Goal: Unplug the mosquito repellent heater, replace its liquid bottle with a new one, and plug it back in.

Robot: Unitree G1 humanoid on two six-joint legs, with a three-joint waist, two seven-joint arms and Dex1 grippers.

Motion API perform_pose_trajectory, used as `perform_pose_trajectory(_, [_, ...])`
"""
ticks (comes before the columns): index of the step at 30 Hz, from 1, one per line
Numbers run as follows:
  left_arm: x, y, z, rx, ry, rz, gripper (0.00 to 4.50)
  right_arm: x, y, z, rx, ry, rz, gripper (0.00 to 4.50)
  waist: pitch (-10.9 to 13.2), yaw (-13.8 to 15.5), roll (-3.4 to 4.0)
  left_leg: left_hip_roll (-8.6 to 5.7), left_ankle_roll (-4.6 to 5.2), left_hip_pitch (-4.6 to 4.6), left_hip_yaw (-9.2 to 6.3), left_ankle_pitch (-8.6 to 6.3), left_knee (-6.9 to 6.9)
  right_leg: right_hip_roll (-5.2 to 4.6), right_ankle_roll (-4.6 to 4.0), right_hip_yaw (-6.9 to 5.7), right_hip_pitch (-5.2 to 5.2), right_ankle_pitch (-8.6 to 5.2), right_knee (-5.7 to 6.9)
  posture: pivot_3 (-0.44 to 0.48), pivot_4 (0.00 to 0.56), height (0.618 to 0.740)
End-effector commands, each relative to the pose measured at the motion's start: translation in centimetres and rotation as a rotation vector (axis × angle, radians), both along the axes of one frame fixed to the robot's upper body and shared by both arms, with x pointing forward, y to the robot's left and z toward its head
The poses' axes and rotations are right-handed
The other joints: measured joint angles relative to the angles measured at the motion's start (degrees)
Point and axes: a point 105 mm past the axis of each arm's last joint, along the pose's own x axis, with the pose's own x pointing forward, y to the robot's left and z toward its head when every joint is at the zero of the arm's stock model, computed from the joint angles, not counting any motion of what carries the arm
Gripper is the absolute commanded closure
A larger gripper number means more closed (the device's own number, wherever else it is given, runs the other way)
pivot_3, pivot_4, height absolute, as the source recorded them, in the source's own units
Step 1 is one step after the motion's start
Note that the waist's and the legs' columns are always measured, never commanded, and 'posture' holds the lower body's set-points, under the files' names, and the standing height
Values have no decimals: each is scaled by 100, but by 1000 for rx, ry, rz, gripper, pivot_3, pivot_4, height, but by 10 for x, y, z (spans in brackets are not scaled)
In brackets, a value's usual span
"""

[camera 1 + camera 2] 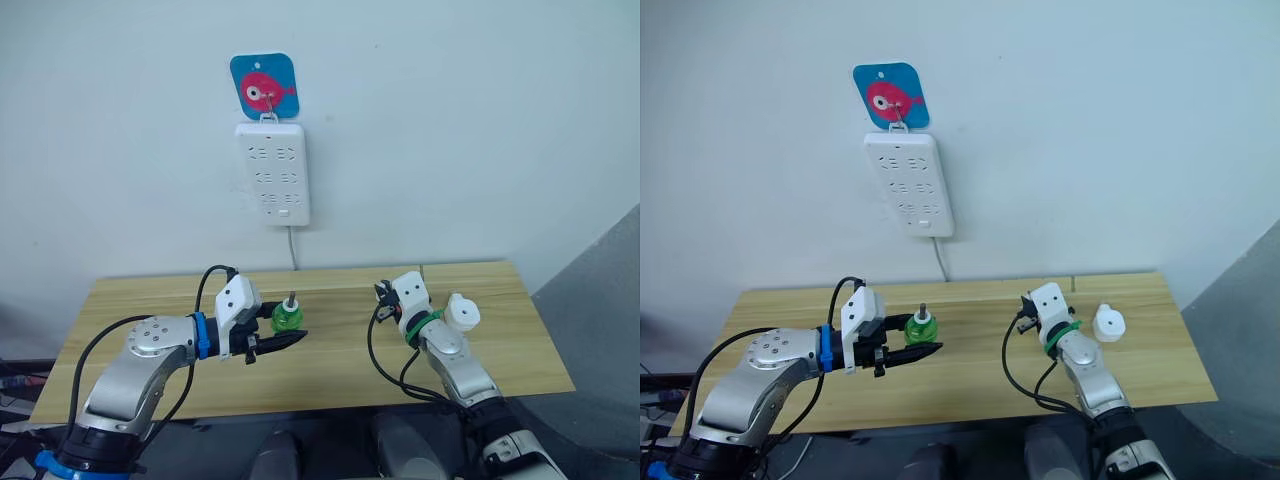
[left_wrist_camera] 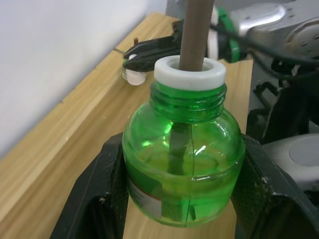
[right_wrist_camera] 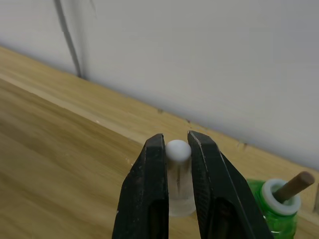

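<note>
Head views: the left gripper [image 1: 285, 343] clamps a green liquid bottle [image 1: 287, 318] above the wooden table [image 1: 150, 300]; the mosquito repellent heater [image 1: 462, 313] lies on the table beside the right arm; a white power strip [image 1: 272, 172] hangs on the wall under a fish hook (cord trailing down).

Left wrist: fingers [image 2: 94, 199] flank the bottle, brown wick [image 2: 194, 30] upright.

Right wrist: the right gripper [image 3: 177, 164] pinches a small clear cap [image 3: 178, 174].

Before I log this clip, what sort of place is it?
Probably an indoor test bench, not a lived-in room: a bare wooden table pushed against a plain white wall, with a white power strip hanging from a fish-printed hook above it.
</note>
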Motion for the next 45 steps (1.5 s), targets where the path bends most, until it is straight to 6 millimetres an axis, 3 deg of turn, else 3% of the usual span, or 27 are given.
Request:
perform_pose_trajectory(1, [-3, 0, 15, 0, -41, -7, 2190, 3, 0, -5, -1, -16, -11, 4224, 23, 8, -2, 0, 0, -5, 0, 0, -1, 0, -9, 0, -6, 5, 3, -60, 192, 740])
perform_pose_trajectory(8, [-5, 2, 19, 10, -37, 0, 2190, 7, -3, -15, 27, 5, -44, 4224, 50, 49, 0, -2, -1, -14, -1, 0, -3, -3, -19, -3, -15, 10, 5, -48, 194, 740])
perform_pose_trajectory(14, [-3, 1, 20, 12, -36, 0, 2190, 5, -2, -11, 69, -4, -30, 2112, 52, 53, 0, 0, 0, -12, -1, 0, -3, -2, -26, -4, -15, 5, 5, -58, 185, 740])
perform_pose_trajectory(18, [1, -1, 19, 6, -42, -1, 2190, 1, 1, 17, 130, -80, 26, 637, 52, 63, 0, -1, -1, -15, -3, 0, -4, -2, -26, -5, -17, 6, 5, -75, 167, 740])
perform_pose_trajectory(21, [4, -2, 21, -1, -48, -8, 2190, -15, 10, 51, 161, -153, 149, 595, 52, 82, 1, -1, -1, -19, -5, 0, -5, -2, -25, -7, -20, 5, 5, -84, 158, 740])
perform_pose_trajectory(26, [5, -8, 21, -4, -44, -76, 2190, -38, 6, 101, 119, -192, 342, 595, 49, 107, -2, 0, -2, -20, -4, 0, -1, -3, -3, -7, -21, -8, 5, -108, 146, 740])
perform_pose_trajectory(31, [11, -22, 25, -20, -54, -158, 2190, -60, 10, 131, 78, -96, 578, 595, 43, 124, -4, -1, -2, -22, -5, 1, 2, -3, -1, -9, -21, -9, 5, -147, 129, 740])
perform_pose_trajectory(37, [18, -42, 36, -54, -86, -260, 2190, -83, 29, 171, 149, 8, 770, 595, 27, 33, -22, -1, -2, -27, -8, 1, 4, -2, 0, -15, -21, -9, 4, -168, 109, 740])
perform_pose_trajectory(41, [19, -48, 37, -58, -91, -291, 2190, -86, 39, 182, 165, 30, 815, 595, 24, -53, -24, -3, -2, -35, -10, 1, 2, -3, -7, -16, -29, -5, 4, -180, 96, 740])
perform_pose_trajectory(45, [23, -53, 39, -67, -106, -303, 2190, -89, 45, 179, 164, 60, 855, 595, 22, -68, -25, -3, -2, -36, -10, 1, 2, -3, -7, -17, -33, -4, 5, -180, 95, 740])
